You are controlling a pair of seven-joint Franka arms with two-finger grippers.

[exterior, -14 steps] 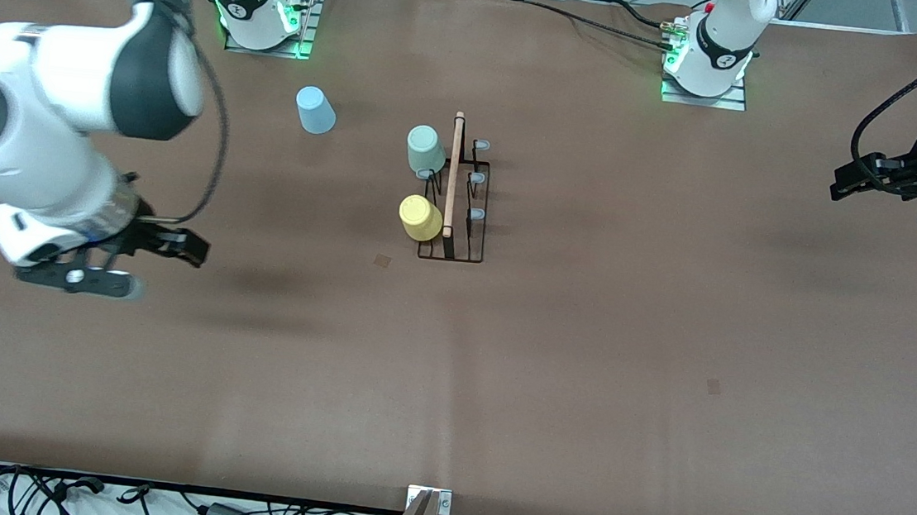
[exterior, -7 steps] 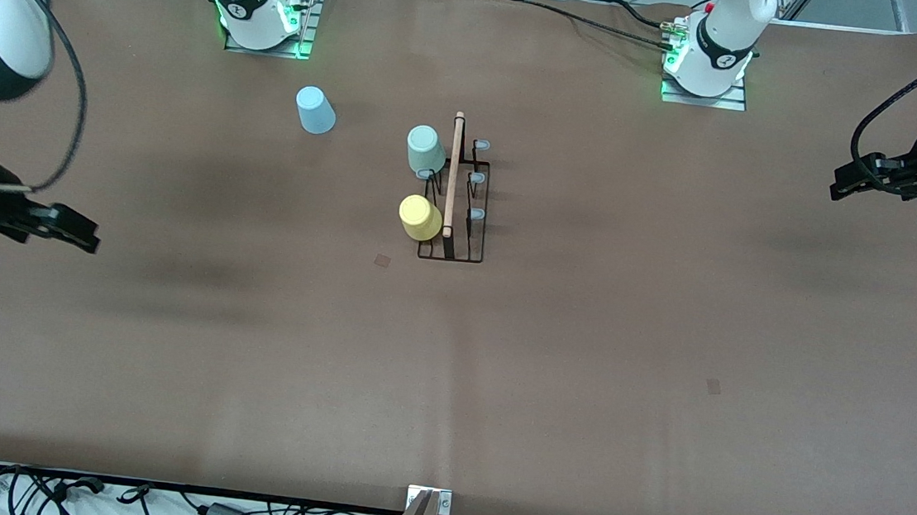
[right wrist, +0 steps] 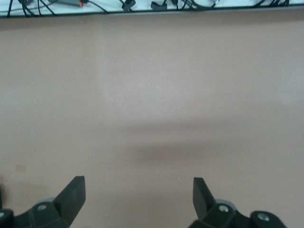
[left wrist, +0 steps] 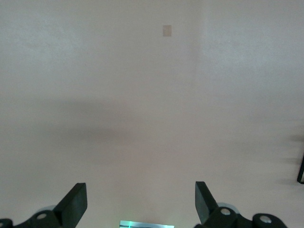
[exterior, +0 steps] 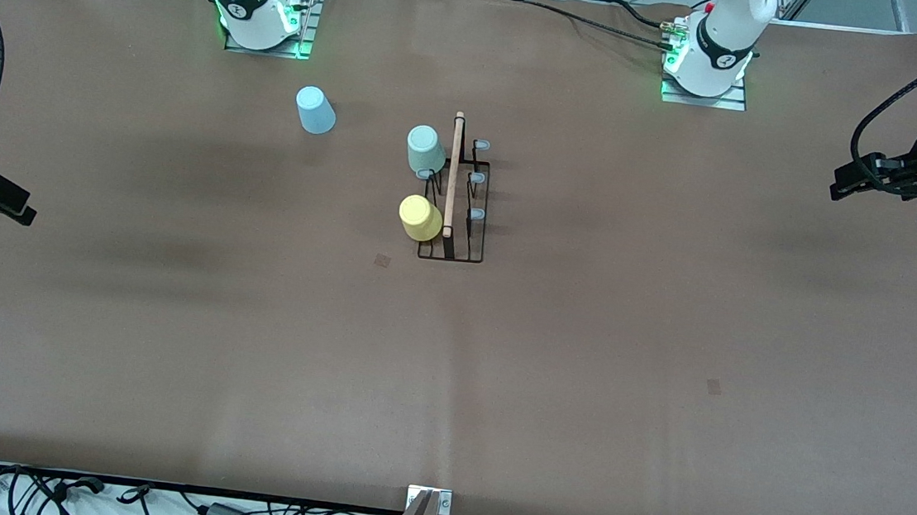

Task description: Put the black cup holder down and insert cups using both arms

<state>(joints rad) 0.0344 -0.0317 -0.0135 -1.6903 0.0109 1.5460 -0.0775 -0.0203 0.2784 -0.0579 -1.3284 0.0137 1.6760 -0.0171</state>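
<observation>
The black cup holder (exterior: 455,216) stands mid-table, its wooden rod handle (exterior: 453,174) pointing toward the arm bases. A pale green cup (exterior: 425,150) and a yellow cup (exterior: 420,218) sit mouth down on its pegs, on the side toward the right arm's end. A light blue cup (exterior: 315,110) stands alone on the table, closer to the right arm's base. My left gripper (exterior: 838,188) hangs open over the left arm's end of the table, with bare table between its fingers (left wrist: 76,205). My right gripper (exterior: 23,211) is open over the right arm's end, its fingers (right wrist: 73,194) around nothing.
The brown table cover (exterior: 584,343) carries two small darker patches (exterior: 382,260) (exterior: 714,386). A metal bracket (exterior: 429,500) sits at the table's front edge, with cables (exterior: 73,493) running below it. The arm bases (exterior: 260,12) (exterior: 712,60) glow green.
The right arm has swung away from the table's middle toward its own end, so only its gripper shows at the view's edge. The left arm and the cups have not moved.
</observation>
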